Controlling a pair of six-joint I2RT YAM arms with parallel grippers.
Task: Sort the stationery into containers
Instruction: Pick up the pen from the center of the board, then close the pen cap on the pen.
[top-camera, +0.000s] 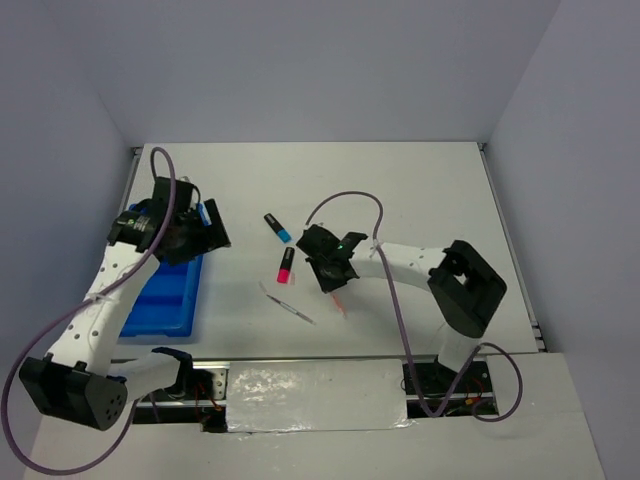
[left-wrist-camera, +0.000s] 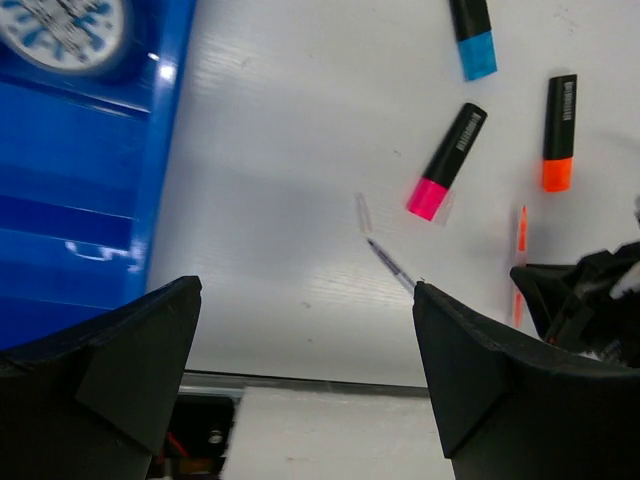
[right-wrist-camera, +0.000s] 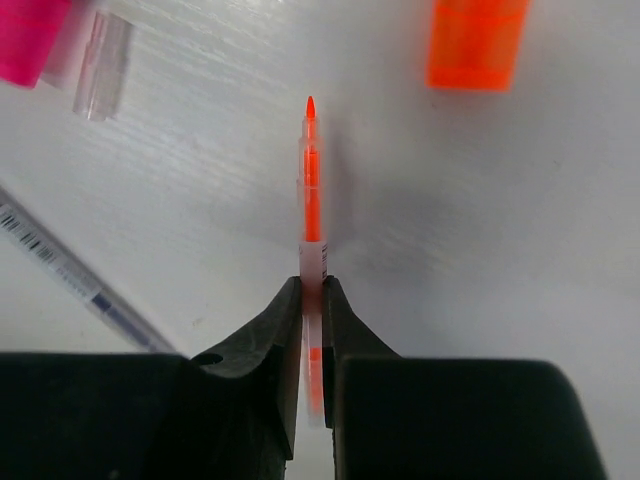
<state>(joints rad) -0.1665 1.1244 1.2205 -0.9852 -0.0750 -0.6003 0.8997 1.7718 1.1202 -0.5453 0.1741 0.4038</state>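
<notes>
My right gripper (right-wrist-camera: 311, 295) is shut on a thin orange pen (right-wrist-camera: 312, 180) that lies on the white table, its tip pointing away from me. The orange end of a highlighter (right-wrist-camera: 478, 45) lies ahead of it to the right, and a pink-ended highlighter (right-wrist-camera: 30, 40) to the left. A blue-ended highlighter (top-camera: 277, 228) lies further back. A thin clear pen (top-camera: 290, 310) rests near the table's front. My left gripper (left-wrist-camera: 305, 350) hangs open and empty beside the blue tray (top-camera: 160, 300). A blue-white roll (left-wrist-camera: 60, 25) sits in one tray compartment.
A small clear cap (right-wrist-camera: 103, 65) lies next to the pink highlighter. The table's front edge (left-wrist-camera: 300, 380) runs nearer to me than the left gripper. White walls enclose the table on three sides.
</notes>
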